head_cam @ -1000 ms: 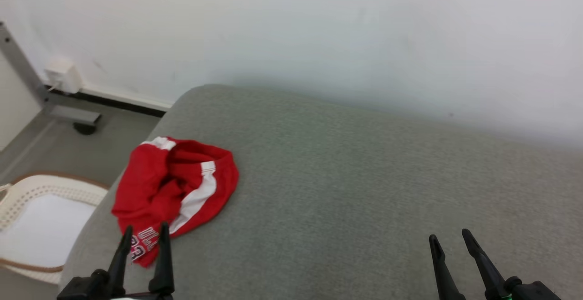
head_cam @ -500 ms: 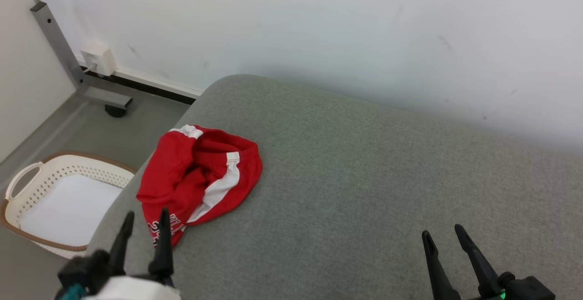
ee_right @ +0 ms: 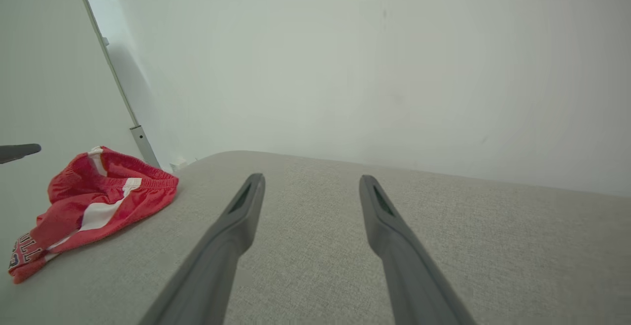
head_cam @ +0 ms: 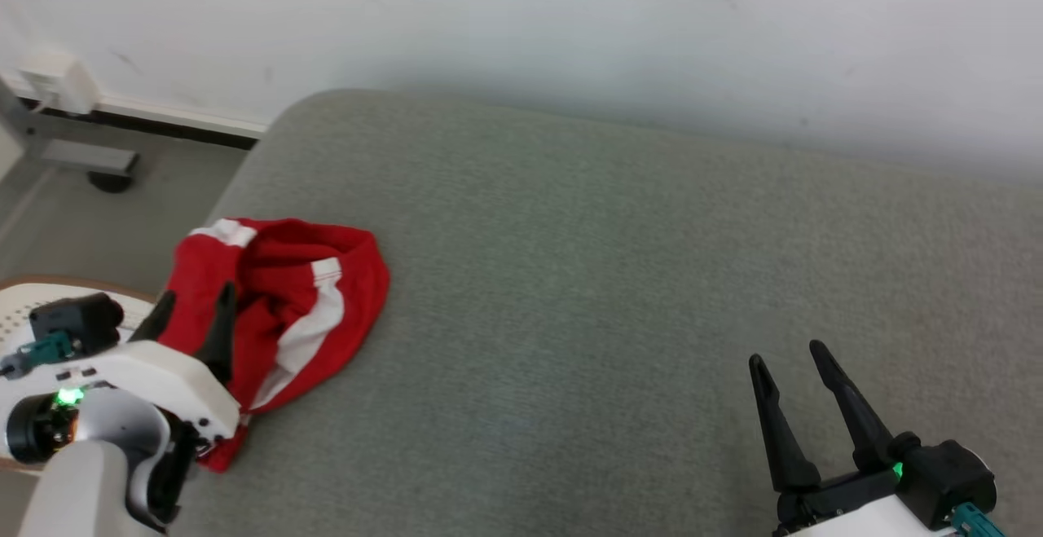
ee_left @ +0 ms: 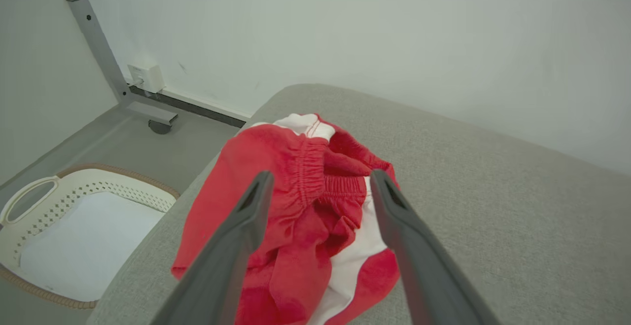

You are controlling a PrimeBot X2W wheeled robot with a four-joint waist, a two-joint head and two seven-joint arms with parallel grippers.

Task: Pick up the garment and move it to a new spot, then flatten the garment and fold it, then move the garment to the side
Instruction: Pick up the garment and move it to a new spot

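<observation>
The garment [head_cam: 293,309], red shorts with white side stripes and an elastic waistband, lies crumpled near the left end of the grey cushioned surface [head_cam: 611,276]. My left gripper [head_cam: 194,299] is open and hovers over the garment's left part, its fingers framing the waistband [ee_left: 320,177] in the left wrist view with nothing held. At the lower right my right gripper [head_cam: 789,359] is open above bare grey fabric, far from the garment. In the right wrist view the garment [ee_right: 98,199] lies at the far left.
A cream laundry basket [ee_left: 74,216] with a brown rim stands on the floor left of the cushion. A grey metal stand leg [head_cam: 73,154] and a white wall box [head_cam: 57,81] are at the back left. A white wall runs behind.
My left arm has reached forward, so its fingers are over the garment instead of short of it. The right gripper has stayed at about the same height. The head camera shifted, moving the whole picture.
</observation>
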